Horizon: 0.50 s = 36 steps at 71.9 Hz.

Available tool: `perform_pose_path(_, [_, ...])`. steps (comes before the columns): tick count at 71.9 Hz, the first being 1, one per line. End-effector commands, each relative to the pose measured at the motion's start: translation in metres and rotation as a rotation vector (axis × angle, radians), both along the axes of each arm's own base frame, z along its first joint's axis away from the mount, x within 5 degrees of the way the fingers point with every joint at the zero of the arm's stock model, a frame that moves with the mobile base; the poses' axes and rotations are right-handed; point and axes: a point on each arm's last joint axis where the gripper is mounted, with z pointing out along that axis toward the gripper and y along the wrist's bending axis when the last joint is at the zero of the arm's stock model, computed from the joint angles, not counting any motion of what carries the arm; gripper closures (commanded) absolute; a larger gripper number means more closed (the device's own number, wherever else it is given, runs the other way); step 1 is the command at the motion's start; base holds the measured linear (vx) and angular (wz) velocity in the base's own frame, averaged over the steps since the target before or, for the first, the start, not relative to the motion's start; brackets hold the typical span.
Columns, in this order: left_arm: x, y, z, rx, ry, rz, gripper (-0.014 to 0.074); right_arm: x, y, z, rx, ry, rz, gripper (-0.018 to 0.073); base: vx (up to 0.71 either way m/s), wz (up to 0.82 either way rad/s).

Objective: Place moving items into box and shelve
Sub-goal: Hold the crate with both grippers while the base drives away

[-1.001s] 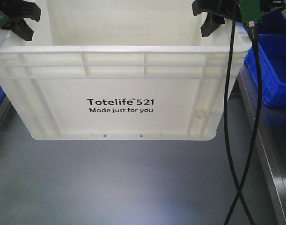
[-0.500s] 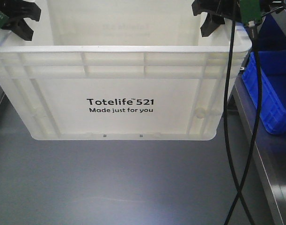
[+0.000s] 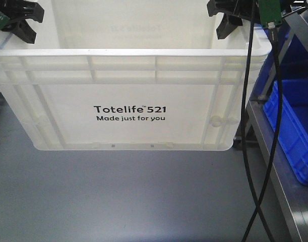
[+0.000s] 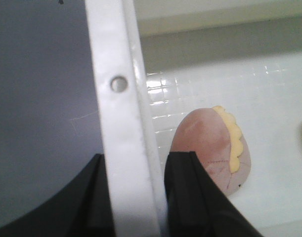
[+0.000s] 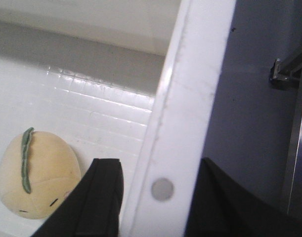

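Underfoot: plain grey floor (image 3: 143, 201), smooth, and it fills the lower half of the front view.
Main thing: the box (image 3: 128, 91) is big and white with a ribbed rim. It says "Totelife 521 Made just for you" in black and sits dead centre ahead of the robot, with floor showing below its bottom edge.
Left side: the left gripper (image 4: 136, 163) is clamped on the left rim, one black finger outside and one inside, with the wall pinched between them.
Right side: same deal for the right gripper (image 5: 158, 173), which straddles the right rim and squeezes it.
Inside, left end: a pinkish-brown toy (image 4: 210, 148) with a yellow scalloped edge lies on the gridded bottom, right by the inner finger.
Inside, right end: a pale yellow toy (image 5: 37, 173) with a green stripe lies near the right wall.
Off to the right: a blue bin (image 3: 295, 126) sits on a metal shelf (image 3: 274, 166), beside the box but not touching it.
Cable: a black cable (image 3: 249, 126) dangles across the box's right corner.
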Motion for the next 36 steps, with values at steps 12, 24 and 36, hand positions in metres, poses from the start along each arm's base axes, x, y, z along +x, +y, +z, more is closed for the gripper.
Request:
perform_pose_path(12, [-0.0114, 0.0004, 0.033, -0.039, -0.186, -0.008, 0.0596, -0.0199, -0.0047, 0.0343, 0.034, -0.102, 0.025, 0.0562, 0.45, 0.01])
perform_pose_path(24, [-0.0114, 0.0004, 0.033, -0.039, -0.186, -0.008, 0.0596, -0.0199, -0.0047, 0.0343, 0.034, -0.102, 0.025, 0.0562, 0.46, 0.06])
perform_pose_path(36, [-0.0114, 0.0004, 0.033, -0.039, -0.186, -0.008, 0.0596, -0.0199, -0.0047, 0.0343, 0.034, -0.102, 0.025, 0.0562, 0.46, 0.06])
